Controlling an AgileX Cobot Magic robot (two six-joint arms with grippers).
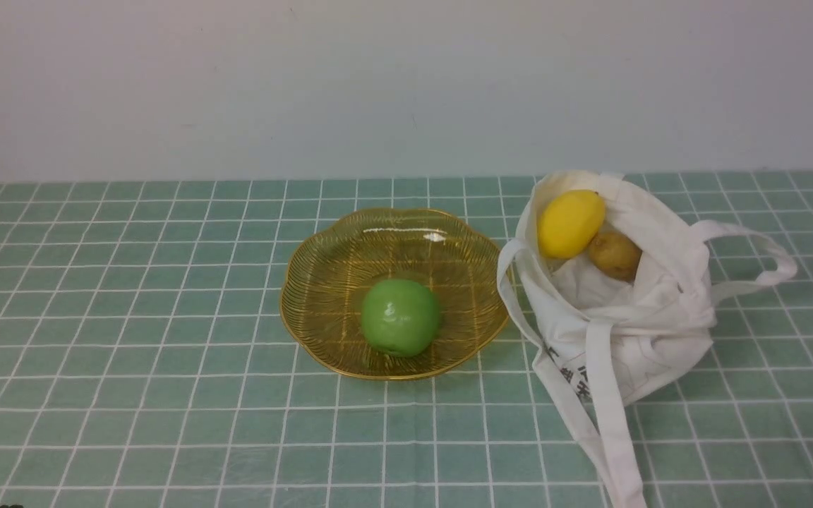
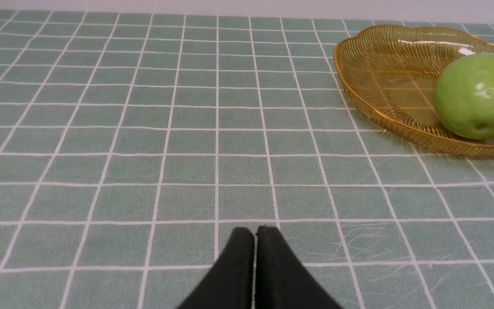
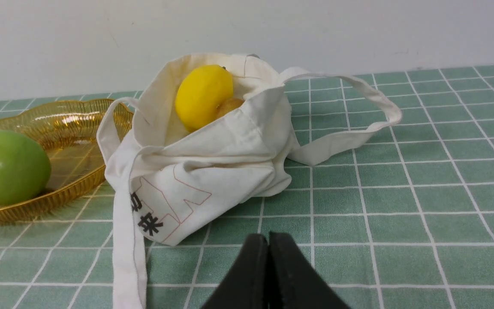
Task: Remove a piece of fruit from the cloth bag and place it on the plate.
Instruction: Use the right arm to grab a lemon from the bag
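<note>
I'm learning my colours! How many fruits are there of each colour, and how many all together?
Green: 1, the apple on the plate.
Yellow: 1, the lemon in the cloth bag.
Brown: 1, the small brown fruit beside the lemon in the bag.
Total: 3 fruits.
</note>
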